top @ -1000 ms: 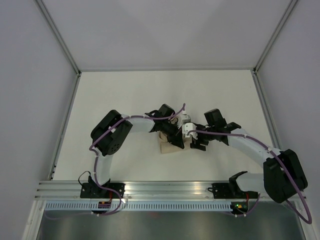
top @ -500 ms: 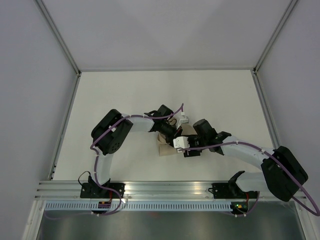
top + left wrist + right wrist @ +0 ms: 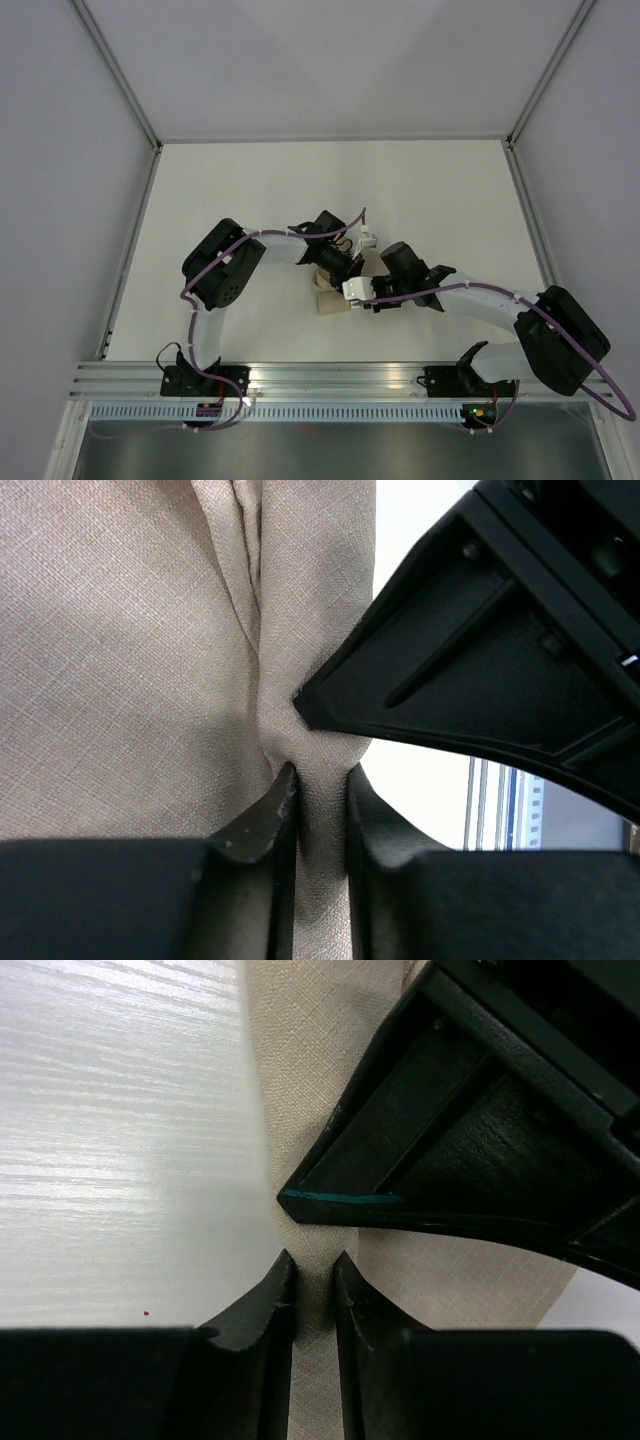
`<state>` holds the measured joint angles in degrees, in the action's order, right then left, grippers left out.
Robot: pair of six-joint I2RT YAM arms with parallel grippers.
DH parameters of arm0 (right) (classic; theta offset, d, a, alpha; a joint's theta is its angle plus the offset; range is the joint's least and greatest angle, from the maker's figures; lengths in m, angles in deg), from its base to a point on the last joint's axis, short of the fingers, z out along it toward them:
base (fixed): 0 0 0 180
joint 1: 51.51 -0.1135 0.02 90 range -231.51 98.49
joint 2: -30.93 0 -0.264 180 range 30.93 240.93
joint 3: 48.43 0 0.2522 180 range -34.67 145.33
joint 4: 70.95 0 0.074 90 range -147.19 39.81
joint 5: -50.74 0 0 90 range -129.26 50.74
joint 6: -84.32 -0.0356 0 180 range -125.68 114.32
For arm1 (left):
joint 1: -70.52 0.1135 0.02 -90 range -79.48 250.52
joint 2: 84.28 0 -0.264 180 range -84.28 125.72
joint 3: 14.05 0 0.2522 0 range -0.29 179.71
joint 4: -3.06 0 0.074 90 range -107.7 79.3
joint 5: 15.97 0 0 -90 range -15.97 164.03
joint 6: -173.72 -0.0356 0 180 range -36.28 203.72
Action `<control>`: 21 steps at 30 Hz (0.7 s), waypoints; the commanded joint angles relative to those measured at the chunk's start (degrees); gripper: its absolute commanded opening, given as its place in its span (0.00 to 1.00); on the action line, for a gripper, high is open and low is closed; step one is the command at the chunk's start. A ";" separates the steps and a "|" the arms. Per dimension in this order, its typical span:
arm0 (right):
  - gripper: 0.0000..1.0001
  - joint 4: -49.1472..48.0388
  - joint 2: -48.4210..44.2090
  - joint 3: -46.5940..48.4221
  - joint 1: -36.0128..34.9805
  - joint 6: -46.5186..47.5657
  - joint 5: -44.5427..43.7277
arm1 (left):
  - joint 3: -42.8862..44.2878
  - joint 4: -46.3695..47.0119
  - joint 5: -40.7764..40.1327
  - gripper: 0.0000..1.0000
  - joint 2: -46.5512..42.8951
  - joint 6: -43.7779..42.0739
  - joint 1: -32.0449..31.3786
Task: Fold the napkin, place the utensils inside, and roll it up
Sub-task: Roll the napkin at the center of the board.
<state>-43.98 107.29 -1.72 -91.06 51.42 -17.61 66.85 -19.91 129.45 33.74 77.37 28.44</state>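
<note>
"So, where does the napkin [image 3: 330, 300] lie?"
"Mid-table, bunched between both arms. Left gripper [image 3: 320, 776] pinches a raised fold, fingers narrow; the ridge runs straight ahead. Right gripper [image 3: 312, 1260], facing it, nips the cloth edge. Fork unseen."

napkin [image 3: 328, 303] mostly hidden beneath arms, edges cropped

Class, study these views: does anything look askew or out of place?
The napkin is not lying flat: it is gathered into a creased ridge, pinched in the left gripper. Nothing looks spilled or damaged.
</note>
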 commanded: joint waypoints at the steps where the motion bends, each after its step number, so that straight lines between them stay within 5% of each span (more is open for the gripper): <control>1: 0.21 -0.38 1.25 -0.17 -0.09 -0.24 -1.79 | -3.85 -6.26 -9.19 0.25 0.82 1.77 0.16; 21: 0.05 11.57 10.83 7.65 0.17 -0.76 2.34 | -6.13 2.97 -14.47 0.43 -13.33 7.66 4.38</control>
<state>-38.97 115.05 6.08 -90.97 51.29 -15.75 61.30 -19.78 117.25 24.32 81.56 30.80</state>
